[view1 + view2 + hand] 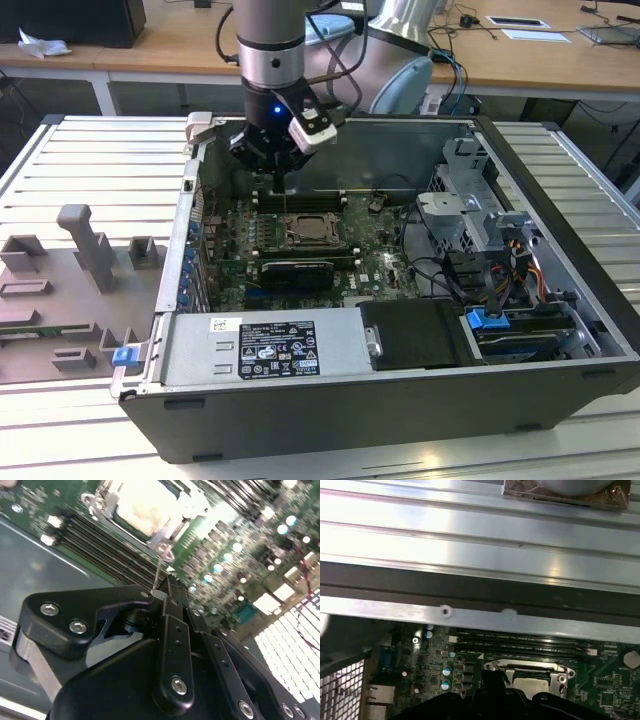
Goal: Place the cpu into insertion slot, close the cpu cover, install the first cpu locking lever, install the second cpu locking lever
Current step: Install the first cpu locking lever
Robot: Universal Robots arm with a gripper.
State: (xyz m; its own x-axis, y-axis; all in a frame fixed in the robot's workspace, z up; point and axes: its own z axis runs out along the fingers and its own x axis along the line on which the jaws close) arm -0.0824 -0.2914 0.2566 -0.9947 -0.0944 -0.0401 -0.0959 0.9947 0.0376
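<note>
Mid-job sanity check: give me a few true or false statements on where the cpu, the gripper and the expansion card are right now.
1. The cpu sits in the insertion slot. True.
2. The gripper hangs over the power supply. False: it is over the motherboard, by the memory slots next to the insertion slot.
3. In the second wrist view, a thin metal lever rises from a corner of the insertion slot toward the gripper. True.
4. The long black card lies out on the table. False: the expansion card is mounted inside the case, right beside the insertion slot.
</note>
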